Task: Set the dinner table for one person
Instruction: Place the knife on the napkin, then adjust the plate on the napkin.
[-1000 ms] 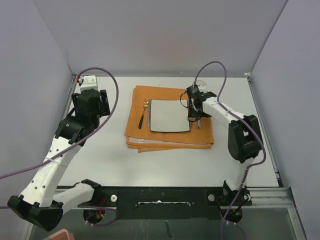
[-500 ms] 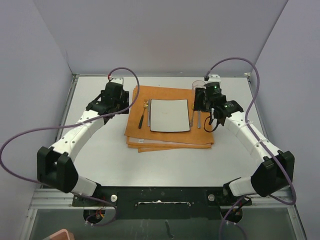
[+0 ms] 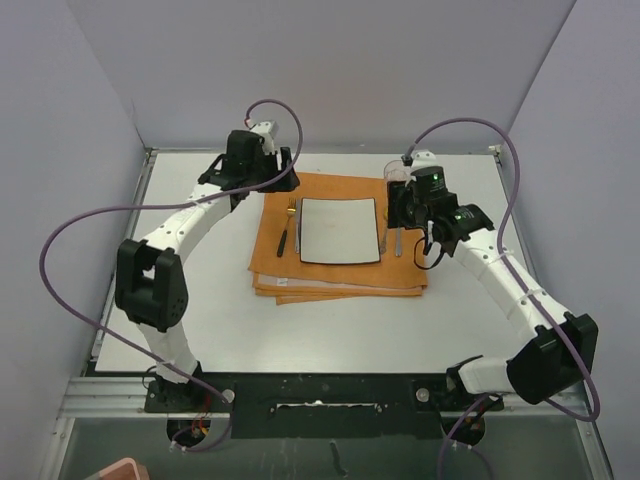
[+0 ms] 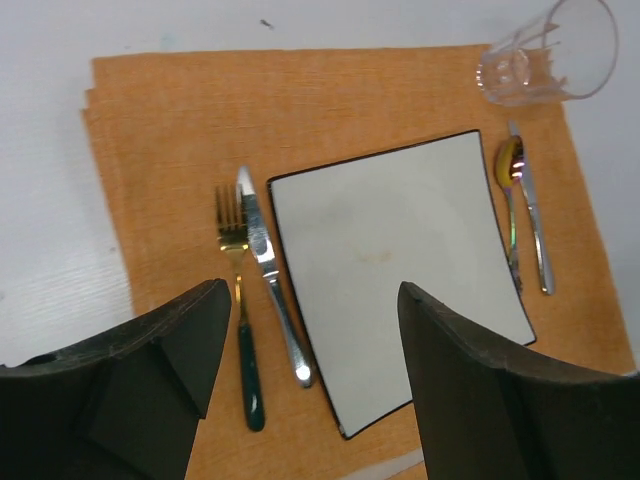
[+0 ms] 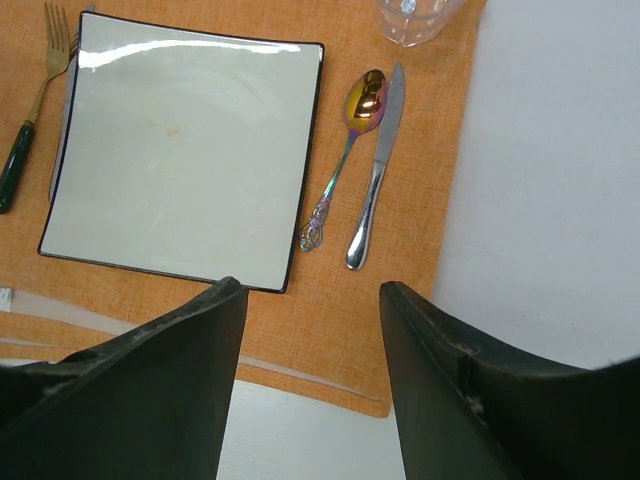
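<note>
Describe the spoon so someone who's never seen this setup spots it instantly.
On the white-grey table a folded orange cloth carries a square white black-rimmed plate. Two utensils lie right of the plate; the spoon is the one nearer it. Its iridescent gold bowl and ornate handle set it apart from the plain silver knife beside it.

Matt dinner table (image 5: pixel 540 200); woven cloth (image 5: pixel 330 320); glossy plate (image 5: pixel 180 150); shiny metal spoon (image 5: pixel 338 170).

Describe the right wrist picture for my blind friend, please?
A square white plate with a black rim lies on a folded orange cloth. A shiny metal spoon and silver metal knife lie side by side right of it.
</note>
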